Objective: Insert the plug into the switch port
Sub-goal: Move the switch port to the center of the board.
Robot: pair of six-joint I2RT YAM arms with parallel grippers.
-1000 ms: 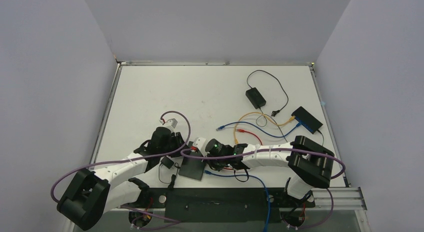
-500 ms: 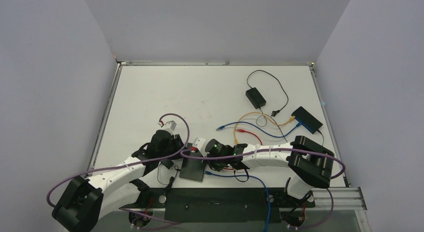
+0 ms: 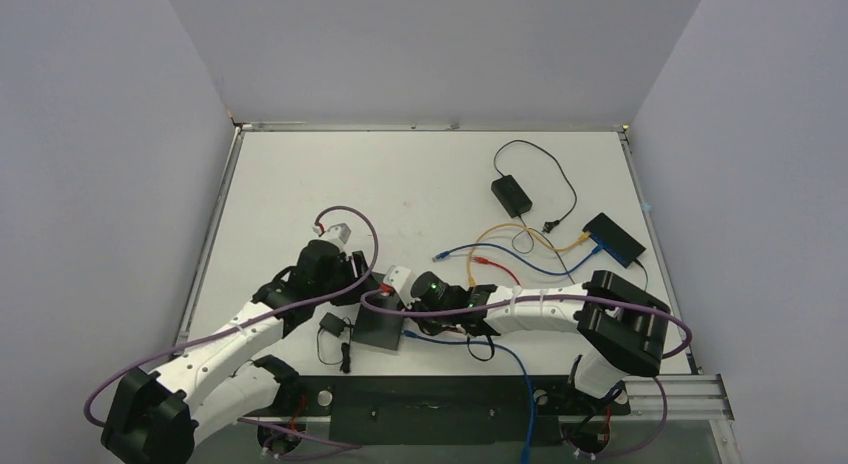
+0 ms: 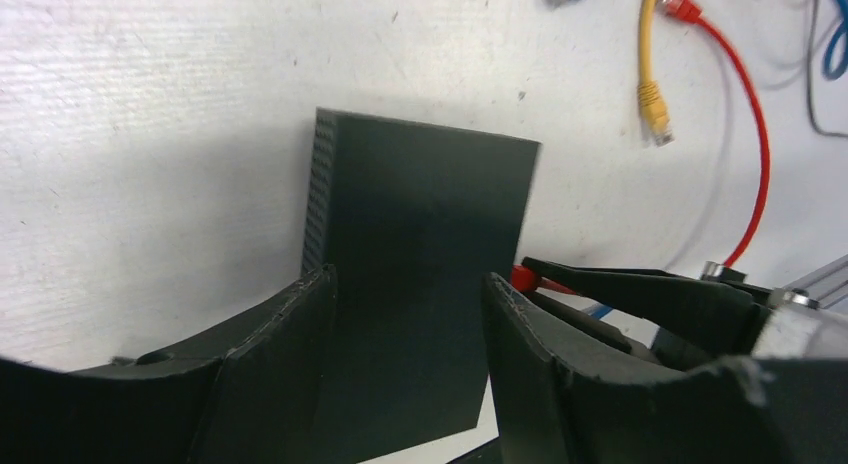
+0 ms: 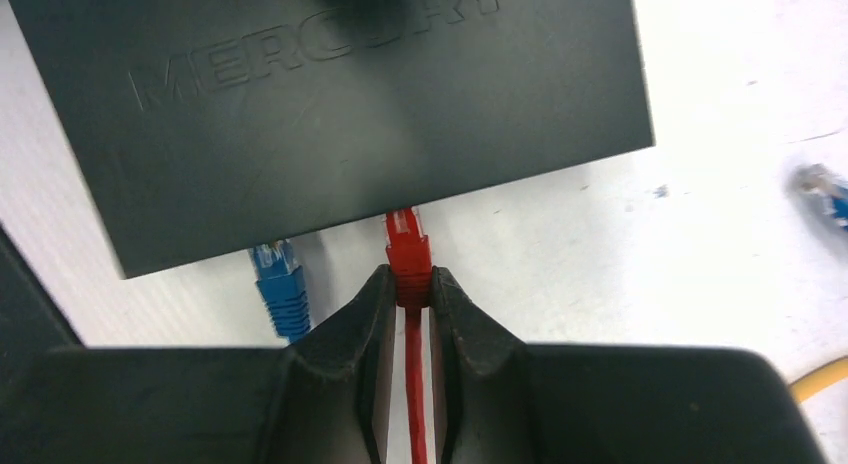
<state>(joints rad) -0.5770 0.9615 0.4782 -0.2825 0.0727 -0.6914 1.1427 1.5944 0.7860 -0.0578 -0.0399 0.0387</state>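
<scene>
Bottom centre of the right wrist view: my right gripper [image 5: 408,284] is clamped on the red network plug [image 5: 407,246], its red cable running down between the jaws. The plug's nose meets the near edge of the flat black plastic switch box [image 5: 330,114] embossed MERCURY; I cannot tell whether it is fully seated. A blue network plug [image 5: 280,284] sits in the port just left of it. In the left wrist view my left gripper [image 4: 408,284] stands with its jaws apart, the switch's top face showing between them. Beyond, upper right, a yellow network plug [image 4: 655,109] lies loose on the white table [image 4: 150,104].
</scene>
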